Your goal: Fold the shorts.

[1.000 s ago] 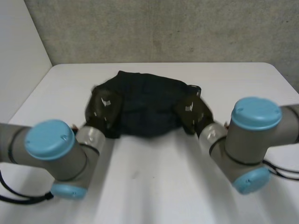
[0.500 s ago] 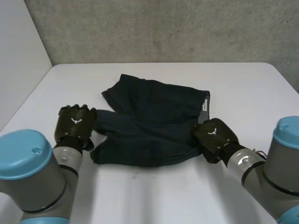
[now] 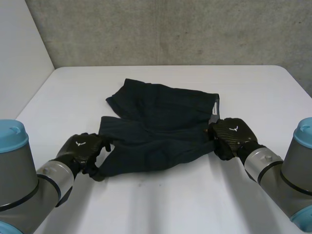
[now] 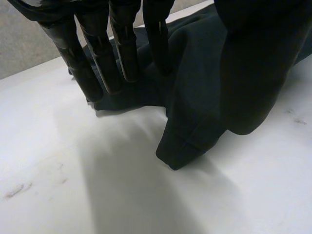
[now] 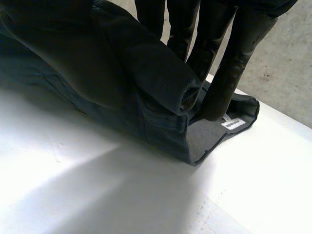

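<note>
Knuckles hide the right grip overhead. Close up, left hand (image 4: 246, 63) is open at a leg hem of dark navy cloth shorts (image 4: 195, 112), right hand (image 5: 236, 48) pinches the labelled waistband corner.

Dark navy shorts (image 3: 161, 129) folded over, rumpled, flat on the white table (image 3: 161, 204).

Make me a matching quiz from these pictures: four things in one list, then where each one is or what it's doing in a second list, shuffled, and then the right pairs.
Column one:
1. left hand
2. right hand
3. white label
4. table

Column two:
A. under the shorts, bare white on the near side
B. pinching the waistband end
C. open at a hemmed leg corner
D. inside the waistband, at the right hand's fingertips

Pairs: 1-C, 2-B, 3-D, 4-A
</note>
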